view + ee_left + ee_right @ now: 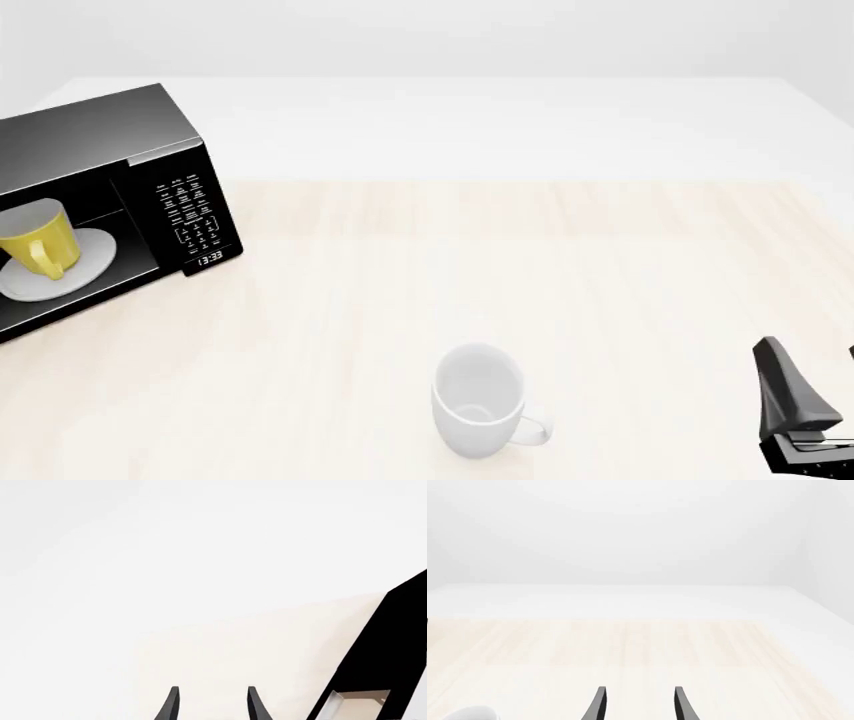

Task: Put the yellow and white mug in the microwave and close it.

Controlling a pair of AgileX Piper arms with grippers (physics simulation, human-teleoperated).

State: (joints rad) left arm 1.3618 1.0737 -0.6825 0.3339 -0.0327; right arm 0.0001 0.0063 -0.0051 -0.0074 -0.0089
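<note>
Front view: yellow and white mug (36, 240) upright on the turntable plate (74, 268) inside the microwave (120, 200), far left on the table (534, 260); white mug (477, 400) stands well apart, near centre foreground. Left gripper (212, 702) and right gripper (639, 702) both have fingers spread, empty, nothing between them. Right gripper low at right edge, clear of both mugs.

Front view high over table (534, 260), wrist views low, forward-facing, left sharing microwave (387, 650)

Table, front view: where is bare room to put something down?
The table is bare from the microwave rightward, and between the white mug and the right claw. The only crowded place is inside the microwave, where the yellow mug sits on the plate.
</note>
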